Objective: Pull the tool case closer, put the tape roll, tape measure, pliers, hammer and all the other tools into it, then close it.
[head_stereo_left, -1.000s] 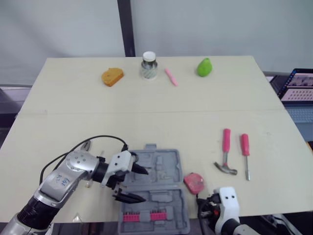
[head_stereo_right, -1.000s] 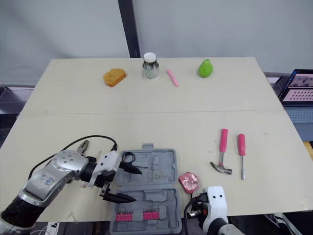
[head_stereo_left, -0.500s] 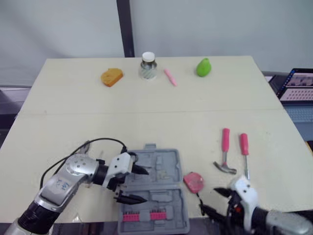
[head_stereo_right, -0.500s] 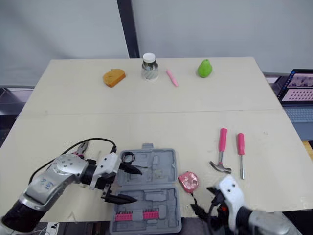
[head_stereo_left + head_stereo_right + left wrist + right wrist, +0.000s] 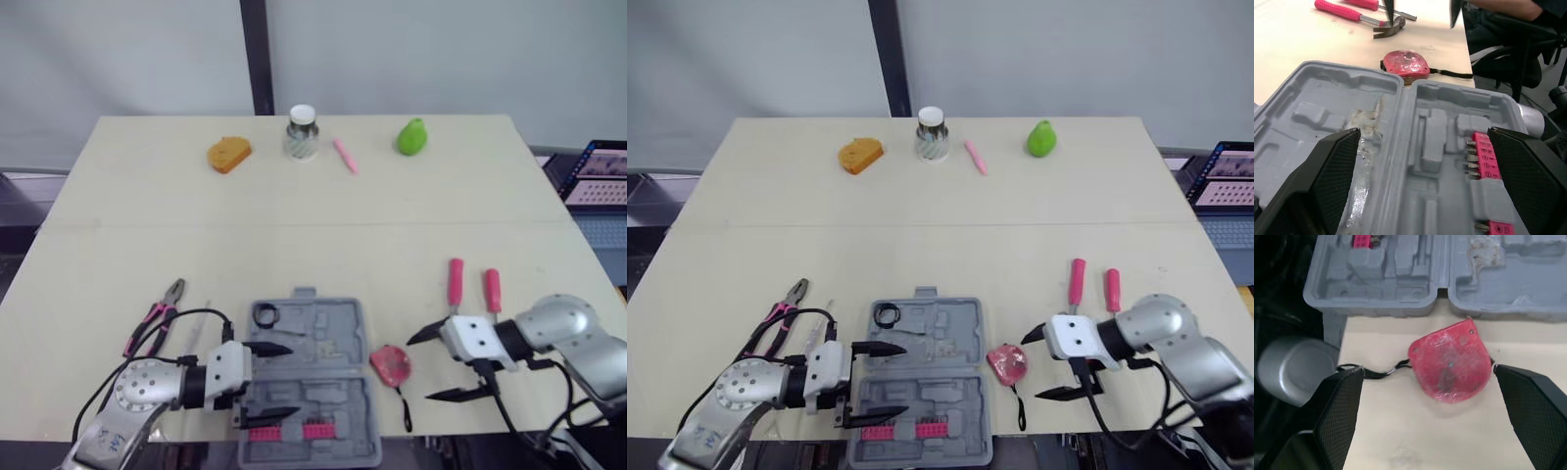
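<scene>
The right gripper [image 5: 419, 369] is spread wide and empty, aimed at the pink tape measure [image 5: 389, 363], which I judge to be a line-up for a grasp. The tape measure lies on the counter [image 5: 294, 235], just beside the right edge of the open grey tool case [image 5: 328, 328] (its black strap trails toward the near edge). The left gripper [image 5: 294, 380], likewise released, hovers over the case's left side, perhaps to steady it. The hammer [image 5: 456, 284] and screwdriver [image 5: 492, 291] wait beyond the right gripper, and the pliers [image 5: 157, 321] lie left of the case.
</scene>
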`<state>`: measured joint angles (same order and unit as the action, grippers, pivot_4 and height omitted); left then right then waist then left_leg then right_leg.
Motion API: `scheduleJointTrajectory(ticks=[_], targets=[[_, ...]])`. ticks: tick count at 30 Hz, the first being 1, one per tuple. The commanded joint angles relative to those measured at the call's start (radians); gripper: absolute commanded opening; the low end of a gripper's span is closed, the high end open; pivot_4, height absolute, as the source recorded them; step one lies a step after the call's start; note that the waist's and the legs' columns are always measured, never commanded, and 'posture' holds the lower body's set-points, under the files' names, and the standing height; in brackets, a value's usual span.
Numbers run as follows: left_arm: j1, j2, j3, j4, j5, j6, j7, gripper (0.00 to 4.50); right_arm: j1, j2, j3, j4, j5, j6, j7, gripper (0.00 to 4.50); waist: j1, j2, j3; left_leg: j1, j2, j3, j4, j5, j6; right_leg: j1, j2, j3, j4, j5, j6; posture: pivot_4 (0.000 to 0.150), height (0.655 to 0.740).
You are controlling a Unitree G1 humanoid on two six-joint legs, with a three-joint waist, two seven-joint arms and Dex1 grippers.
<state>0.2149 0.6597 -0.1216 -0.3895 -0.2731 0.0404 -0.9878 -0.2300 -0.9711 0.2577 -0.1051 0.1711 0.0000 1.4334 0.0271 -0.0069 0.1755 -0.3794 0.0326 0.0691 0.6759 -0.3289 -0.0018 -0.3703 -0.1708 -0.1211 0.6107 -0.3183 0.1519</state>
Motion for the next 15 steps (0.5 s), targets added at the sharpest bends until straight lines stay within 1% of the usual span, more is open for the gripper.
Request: scheduleJointTrajectory(ticks=[1, 9, 15], targets=[[0.022, -0.008, 0.009, -0.049, 0.005, -0.042, 0.022, 4.5, -0.074, 0.043, 0.061, 0.099, -0.067, -0.097, 0.042, 4.47, -0.002, 0.0, 0.0, 0.0, 0.0, 0.0, 0.001, -0.001, 0.0, 0.0, 0.0, 0.0, 0.0, 0.0, 0.0, 0.15, 0.74], [0.033, -0.023, -0.01, -0.025, 0.037, -0.09, 0.052, 4.5, -0.153, 0.115, 0.134, 0.224, -0.142, -0.207, 0.04, 4.47, -0.004, 0.0, 0.0, 0.0, 0.0, 0.0, 0.003, -0.002, 0.0, 0.001, 0.0, 0.0, 0.001, 0.0, 0.0, 0.15, 0.74], [0.008, -0.028, -0.023, -0.02, 0.042, -0.077, 0.064, 4.5, -0.194, 0.143, 0.166, 0.291, -0.191, -0.289, 0.041, 4.47, -0.003, 0.0, 0.0, 0.0, 0.0, 0.0, 0.003, -0.002, 0.0, 0.001, 0.0, 0.0, 0.001, 0.0, 0.0, 0.15, 0.74]])
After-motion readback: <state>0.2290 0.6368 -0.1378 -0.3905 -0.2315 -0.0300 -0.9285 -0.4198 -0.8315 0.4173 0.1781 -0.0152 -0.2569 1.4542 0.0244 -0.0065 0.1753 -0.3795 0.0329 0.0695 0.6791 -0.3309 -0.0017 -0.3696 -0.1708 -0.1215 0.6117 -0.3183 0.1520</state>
